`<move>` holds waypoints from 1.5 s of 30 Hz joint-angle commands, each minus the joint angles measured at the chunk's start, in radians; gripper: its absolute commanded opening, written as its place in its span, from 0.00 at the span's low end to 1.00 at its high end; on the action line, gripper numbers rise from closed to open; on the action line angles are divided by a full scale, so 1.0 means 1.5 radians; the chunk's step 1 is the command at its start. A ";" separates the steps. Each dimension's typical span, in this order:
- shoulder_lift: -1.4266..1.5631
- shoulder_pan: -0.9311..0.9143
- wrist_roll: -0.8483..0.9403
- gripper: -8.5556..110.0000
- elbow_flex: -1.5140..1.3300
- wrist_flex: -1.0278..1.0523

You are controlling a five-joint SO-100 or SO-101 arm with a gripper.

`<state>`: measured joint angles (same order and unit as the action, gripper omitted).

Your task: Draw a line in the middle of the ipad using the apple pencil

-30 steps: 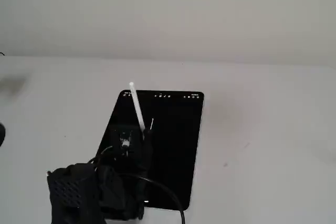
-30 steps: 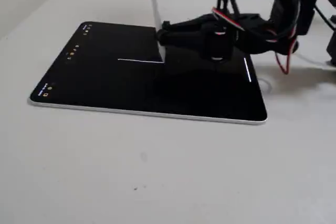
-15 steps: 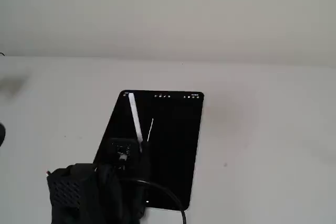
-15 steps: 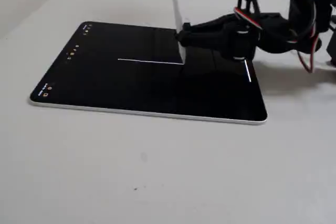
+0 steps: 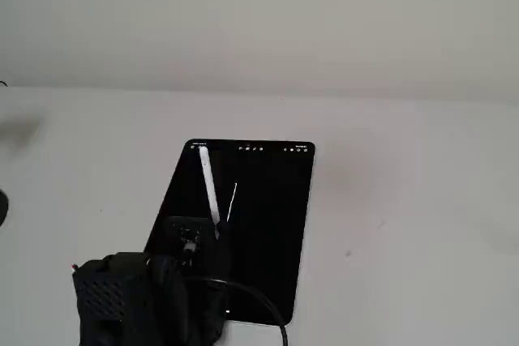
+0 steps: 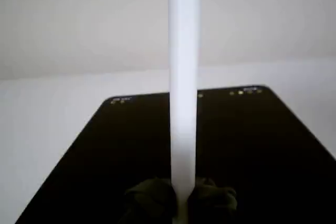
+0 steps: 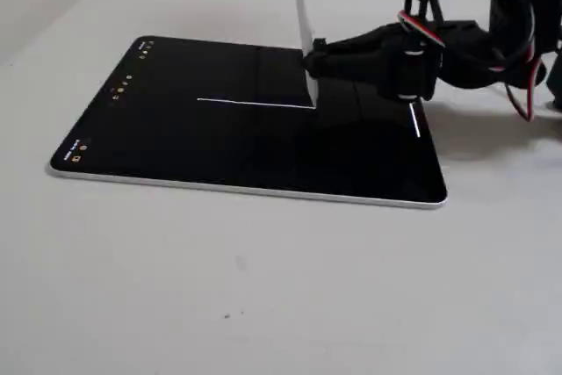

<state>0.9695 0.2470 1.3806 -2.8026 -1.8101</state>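
Observation:
The black iPad [image 5: 268, 232] lies flat on the white table; it also shows in a fixed view [image 7: 176, 129] and in the wrist view [image 6: 252, 145]. My gripper [image 7: 313, 59] is shut on the white Apple pencil [image 7: 303, 15], which stands nearly upright with its tip touching the screen near the middle. The pencil also shows in a fixed view [image 5: 210, 188] and runs up the centre of the wrist view [image 6: 184, 87]. A thin white drawn line [image 7: 255, 102] runs on the screen from the pencil tip leftward; in a fixed view the line [image 5: 233, 200] is short.
The black arm body [image 5: 146, 297] with cables covers the iPad's near left corner. In a fixed view the arm [image 7: 457, 41] reaches in from the right. White table [image 7: 263, 287] surrounds the iPad.

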 commanded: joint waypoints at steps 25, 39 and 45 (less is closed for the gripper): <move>0.032 -0.007 -0.025 0.08 -0.027 -0.004; 0.725 -0.019 -0.172 0.08 -0.011 0.671; 0.933 -0.060 -0.334 0.08 0.058 0.974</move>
<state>2.0831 0.2010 1.0416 -2.8133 -0.6903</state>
